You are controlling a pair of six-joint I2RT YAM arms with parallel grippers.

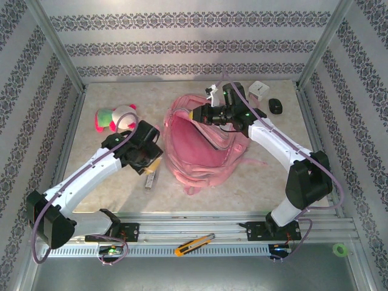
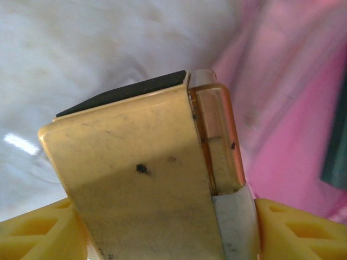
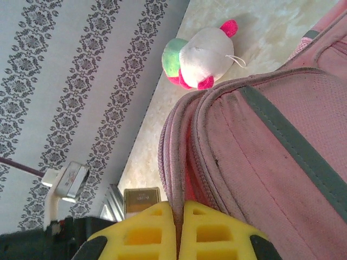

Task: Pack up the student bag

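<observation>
— What's on the left?
— A plush toy [image 1: 115, 117]. Next to it, the left hand [image 1: 150, 165] is pinching a cream block [image 2: 141, 179].
— And the student bag [image 1: 203, 154]?
— In the middle of the counter [image 1: 273, 176], between the arms, with its mouth gaping.
— The right hand [image 3: 178, 216]?
— Pressed together on the bag's far rim. A white box [image 1: 259, 91] and a small black object [image 1: 275, 106] sit further right.
</observation>
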